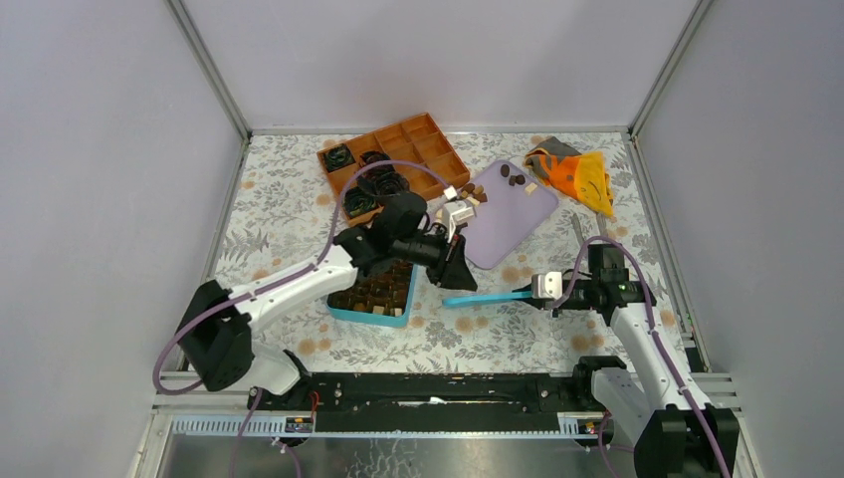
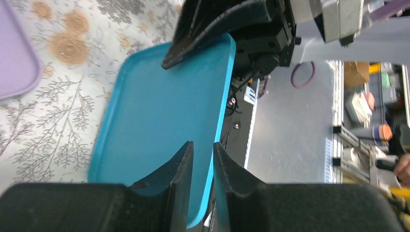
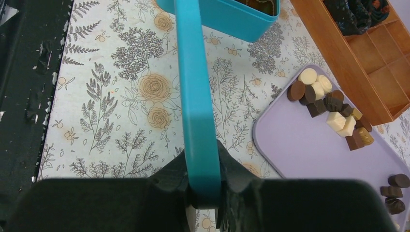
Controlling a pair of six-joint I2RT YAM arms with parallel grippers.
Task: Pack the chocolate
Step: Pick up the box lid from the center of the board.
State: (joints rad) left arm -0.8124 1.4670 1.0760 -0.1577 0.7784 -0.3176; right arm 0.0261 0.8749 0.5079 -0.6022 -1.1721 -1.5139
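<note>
A teal lid [image 1: 483, 297] hangs just above the table, to the right of the open teal box [image 1: 343, 311]. My right gripper [image 1: 526, 292] is shut on the lid's right edge; the right wrist view shows the rim [image 3: 193, 96] clamped between the pads of that gripper [image 3: 203, 151]. My left gripper [image 1: 456, 267] is at the lid's other end. In the left wrist view its fingers [image 2: 202, 144] stand a little apart, clear of the lid's [image 2: 159, 111] rim. Chocolate [image 3: 321, 99] lies in a loose pile on the purple tray [image 3: 309, 150]. More chocolate [image 1: 373, 289] sits inside the box.
An orange wooden organiser [image 1: 418, 139] with black paper cups [image 1: 383, 184] stands at the back. An orange and grey cloth [image 1: 577, 171] lies at the back right. The purple tray [image 1: 518, 224] sits behind the lid. Metal frame rails border the table.
</note>
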